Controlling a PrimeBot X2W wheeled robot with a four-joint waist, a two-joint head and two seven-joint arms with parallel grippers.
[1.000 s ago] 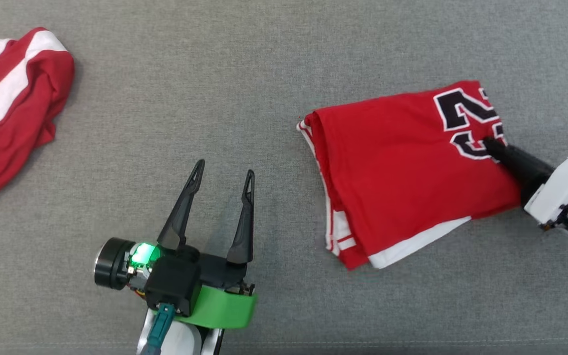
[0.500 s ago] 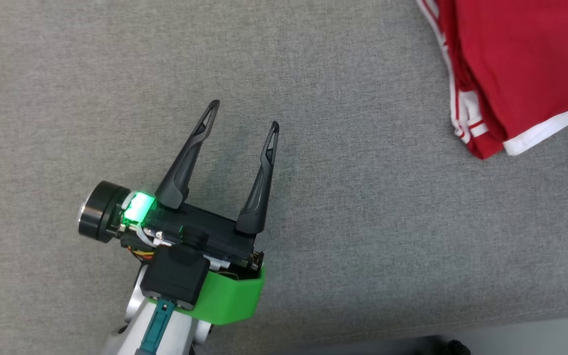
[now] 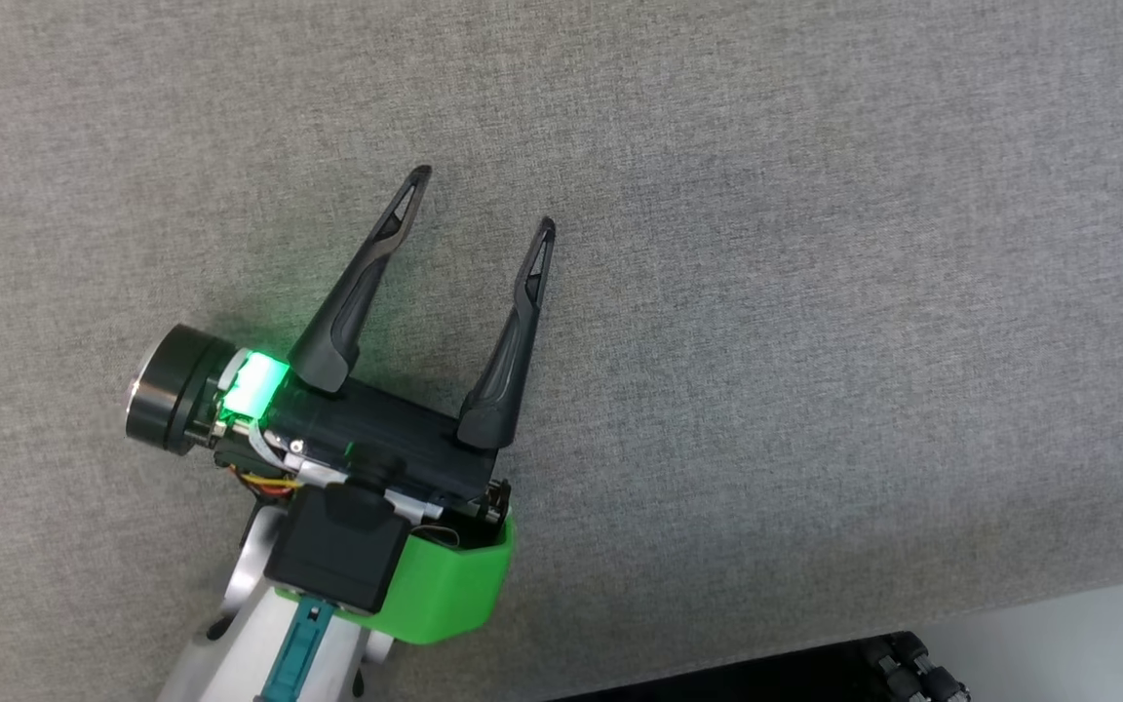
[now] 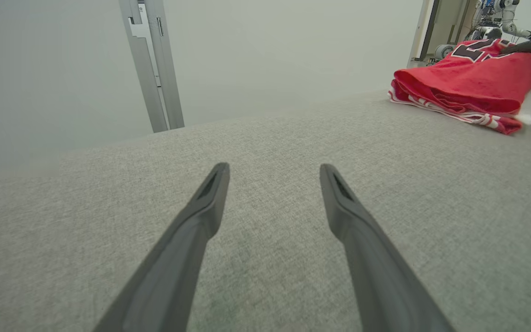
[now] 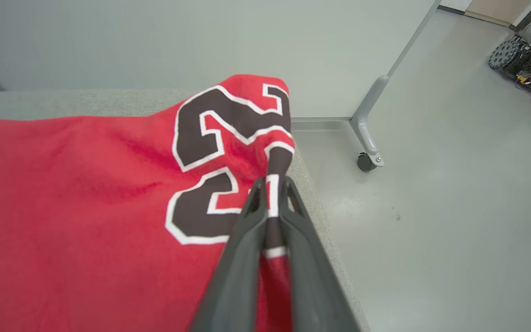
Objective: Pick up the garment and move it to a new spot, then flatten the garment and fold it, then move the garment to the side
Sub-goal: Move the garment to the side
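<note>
The red knit jersey with black, white-edged numerals point(image 5: 85, 193) lies folded on the grey woven-fabric table point(image 3: 815, 292), at the table's corner, its numbered end reaching the table's edge. The right gripper point(image 5: 272, 184) has its two dark fingers drawn almost together on a raised ridge of jersey cloth at that edge, with a strip of black-and-white print pinched between them. The fingers cover part of the lower numeral, so it cannot be read. The upper one looks like a 2. The jersey runs off the left and bottom of the right wrist view, so its other end is cut off there. In the left wrist view its stacked layers show red-and-white striped trim along the side facing the table's middle, too bunched to count. The left gripper point(image 3: 484, 200) hangs over the bare middle of the table, well apart from the jersey, fingers spread wide with nothing between them. Whether the tips touch the fabric cannot be told. A green light point(image 3: 254, 382) glows on its wrist, above a green plastic collar point(image 3: 454, 585). Off the table's edge lies a pale grey glossy floor point(image 5: 431, 207), where a grey metal leg point(image 5: 370, 120) with a small black caster point(image 5: 364, 162) carries a plain pale wall panel point(image 5: 155, 41). Farther off stands a wheeled machine with loose cables point(image 5: 528, 50), too small to make out. Beyond the table's far side a grey metal upright post point(image 4: 150, 64) rises against the pale wall.
</note>
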